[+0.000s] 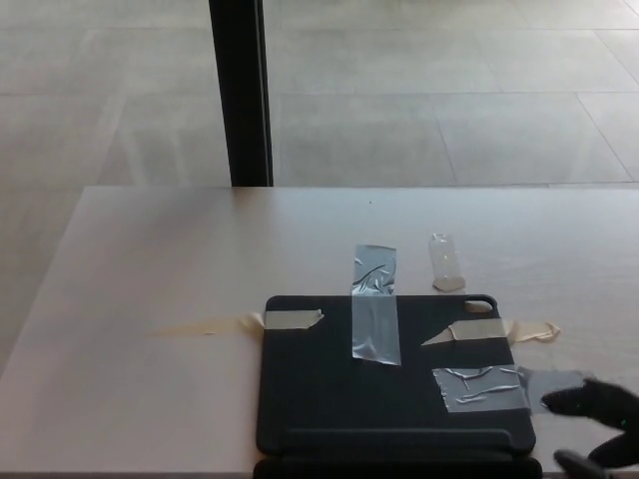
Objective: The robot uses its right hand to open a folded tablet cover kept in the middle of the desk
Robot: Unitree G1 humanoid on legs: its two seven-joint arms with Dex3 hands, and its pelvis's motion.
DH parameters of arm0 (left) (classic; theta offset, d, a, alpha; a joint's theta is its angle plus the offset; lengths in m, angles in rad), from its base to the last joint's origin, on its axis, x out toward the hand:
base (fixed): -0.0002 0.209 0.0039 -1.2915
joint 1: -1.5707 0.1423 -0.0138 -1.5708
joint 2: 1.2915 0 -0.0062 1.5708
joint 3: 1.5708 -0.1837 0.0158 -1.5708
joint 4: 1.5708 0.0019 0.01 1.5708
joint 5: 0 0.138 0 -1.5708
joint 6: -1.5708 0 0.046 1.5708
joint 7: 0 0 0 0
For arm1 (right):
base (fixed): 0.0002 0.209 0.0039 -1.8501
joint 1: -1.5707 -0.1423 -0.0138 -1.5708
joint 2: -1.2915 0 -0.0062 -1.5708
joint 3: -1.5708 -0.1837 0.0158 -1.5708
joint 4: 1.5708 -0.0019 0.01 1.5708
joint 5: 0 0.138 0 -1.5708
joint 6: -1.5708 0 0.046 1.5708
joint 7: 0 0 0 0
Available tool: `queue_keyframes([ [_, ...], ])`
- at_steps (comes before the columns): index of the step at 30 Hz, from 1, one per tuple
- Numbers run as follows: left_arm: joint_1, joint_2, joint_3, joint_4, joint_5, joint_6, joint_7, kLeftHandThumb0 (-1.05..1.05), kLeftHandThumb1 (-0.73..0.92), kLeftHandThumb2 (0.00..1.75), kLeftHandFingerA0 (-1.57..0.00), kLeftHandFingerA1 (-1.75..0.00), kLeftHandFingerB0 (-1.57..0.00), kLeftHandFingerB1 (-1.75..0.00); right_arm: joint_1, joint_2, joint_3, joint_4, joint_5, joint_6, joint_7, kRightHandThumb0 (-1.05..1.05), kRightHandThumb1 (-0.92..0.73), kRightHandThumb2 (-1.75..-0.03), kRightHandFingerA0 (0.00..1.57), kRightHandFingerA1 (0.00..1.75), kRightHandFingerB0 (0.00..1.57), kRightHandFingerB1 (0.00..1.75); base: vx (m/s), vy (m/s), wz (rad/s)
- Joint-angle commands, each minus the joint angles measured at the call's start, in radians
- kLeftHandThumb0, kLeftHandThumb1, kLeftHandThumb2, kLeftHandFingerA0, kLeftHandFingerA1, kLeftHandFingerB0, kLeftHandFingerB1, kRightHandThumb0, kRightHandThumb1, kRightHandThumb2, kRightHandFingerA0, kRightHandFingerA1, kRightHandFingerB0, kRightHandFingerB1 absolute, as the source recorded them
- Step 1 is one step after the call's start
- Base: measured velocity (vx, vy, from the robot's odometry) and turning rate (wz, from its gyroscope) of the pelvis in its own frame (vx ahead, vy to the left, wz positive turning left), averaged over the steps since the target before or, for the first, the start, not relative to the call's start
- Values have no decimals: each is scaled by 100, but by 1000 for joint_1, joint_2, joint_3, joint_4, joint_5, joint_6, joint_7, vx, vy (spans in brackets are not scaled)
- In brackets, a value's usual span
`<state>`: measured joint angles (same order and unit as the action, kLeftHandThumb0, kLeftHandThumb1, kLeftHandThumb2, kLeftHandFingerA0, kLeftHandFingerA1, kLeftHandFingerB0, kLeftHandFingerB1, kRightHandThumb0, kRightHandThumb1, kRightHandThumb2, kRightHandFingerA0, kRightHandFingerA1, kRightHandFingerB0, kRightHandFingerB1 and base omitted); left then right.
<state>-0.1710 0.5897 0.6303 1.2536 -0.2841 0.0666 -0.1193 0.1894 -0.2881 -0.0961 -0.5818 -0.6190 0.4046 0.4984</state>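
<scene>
Pale desk (150, 259) fills the near view; beyond it, grey tiled floor (449, 90) catching soft light, a black post (240, 90) left of centre.

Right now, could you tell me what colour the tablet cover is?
Black tablet cover, best in the head view.
</scene>
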Motion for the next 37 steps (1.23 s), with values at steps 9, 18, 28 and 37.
queue_keyframes([
  [9, 71, 11, -4, 18, -10, -1, -4, -81, 85, 65, -76, -75, -54, -65, -172, -174, -1074, 788, 633, -204, -334, -80, -84, -67, 74, 46, 51, 39, 0, 0, 0],
  [18, 84, 2, 2, 15, -18, -5, -12, -79, 87, 64, -70, -74, -54, -63, -152, -136, -1179, 1137, 600, -394, -736, -88, -92, -69, 70, 75, 53, 43, 0, 0, 0],
  [28, 88, 9, 11, 14, -27, 4, -15, -79, 86, 65, -68, -75, -53, -64, -125, -132, -1252, 1376, 673, -485, -764, -90, -92, -68, 60, 65, 62, 50, 0, 0, 0],
  [37, 81, -2, 18, 26, -33, 5, -2, -79, 85, 65, -69, -74, -53, -64, -106, -135, -1168, 1446, 565, -450, -805, -89, -92, -78, 77, 83, 74, 71, 0, 0, 0],
])
